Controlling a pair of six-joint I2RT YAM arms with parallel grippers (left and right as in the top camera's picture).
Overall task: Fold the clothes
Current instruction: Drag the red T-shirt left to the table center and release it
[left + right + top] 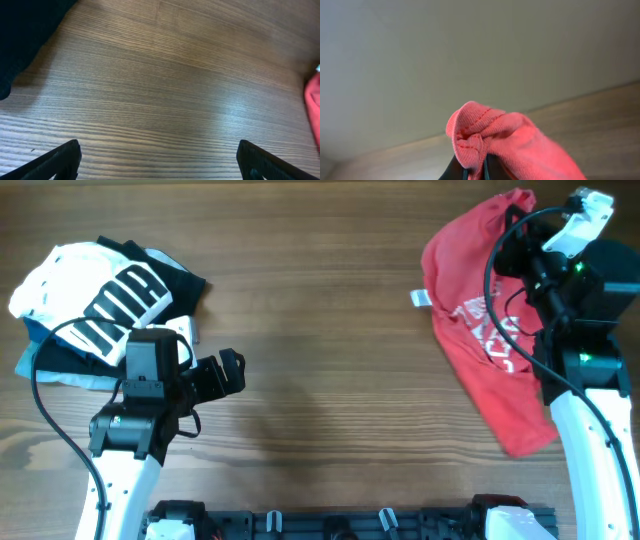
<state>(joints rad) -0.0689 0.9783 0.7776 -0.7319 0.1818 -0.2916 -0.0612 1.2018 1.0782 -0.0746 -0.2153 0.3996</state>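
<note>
The red T-shirt (480, 330) with white lettering and a small white neck tag lies crumpled at the table's right side. My right gripper (520, 220) is shut on a bunched hem of it (485, 145) and holds that part lifted at the far right. My left gripper (228, 372) is open and empty over bare wood (160, 165) at the left, well apart from the shirt. A sliver of the red shirt shows at the right edge of the left wrist view (313, 105).
A pile of other garments sits at the far left: a white one with bold black stripes (95, 285), black cloth (170, 280) and light blue cloth (30, 360). Black cloth also fills the left wrist view's upper left corner (25, 30).
</note>
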